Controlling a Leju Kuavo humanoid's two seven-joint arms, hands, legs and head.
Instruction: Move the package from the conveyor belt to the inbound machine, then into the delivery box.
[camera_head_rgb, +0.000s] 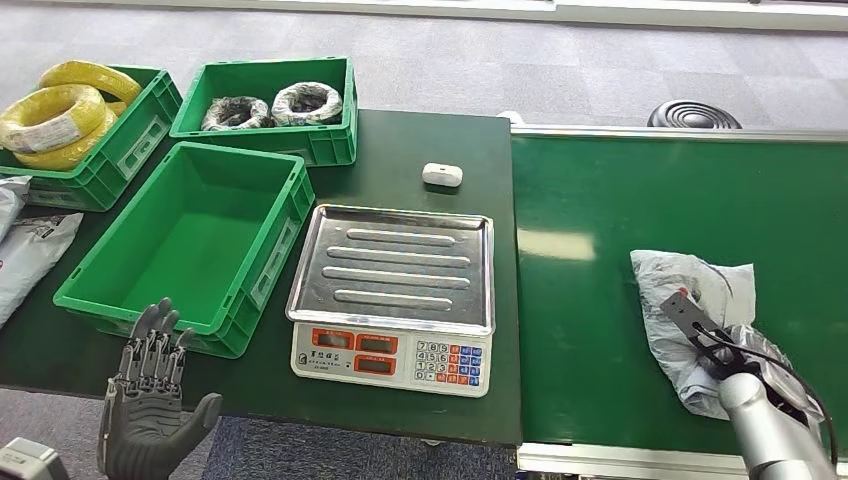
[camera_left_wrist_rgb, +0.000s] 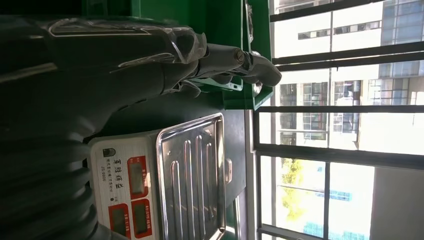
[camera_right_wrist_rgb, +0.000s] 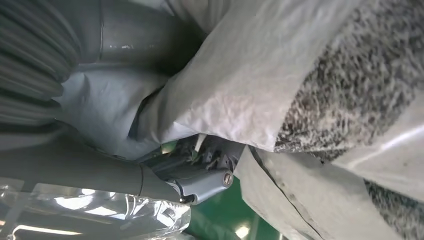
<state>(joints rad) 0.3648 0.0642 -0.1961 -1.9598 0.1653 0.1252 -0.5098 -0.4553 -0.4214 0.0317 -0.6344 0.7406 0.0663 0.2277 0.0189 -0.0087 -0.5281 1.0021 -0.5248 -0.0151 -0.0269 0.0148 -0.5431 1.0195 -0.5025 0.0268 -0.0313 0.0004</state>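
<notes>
— Well, from the head? — Grey bag (camera_head_rgb: 690, 300) lying on the belt (camera_head_rgb: 620, 260), right hand (camera_head_rgb: 715, 345) upon it; left hand (camera_head_rgb: 150, 400) spread, holding nothing, near the bin (camera_head_rgb: 180, 240).
— Left wrist? — Fingers (camera_left_wrist_rgb: 250, 65) apart left of the scale (camera_left_wrist_rgb: 190, 175).
— Right wrist? — Fingers (camera_right_wrist_rgb: 200, 175) pressed into the bag (camera_right_wrist_rgb: 260, 85); grip: cannot tell.

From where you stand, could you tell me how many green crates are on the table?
3: one large empty crate left of the scale, one behind it with dark coils, one at the far left with yellow coils. More may lie out of frame.
</notes>
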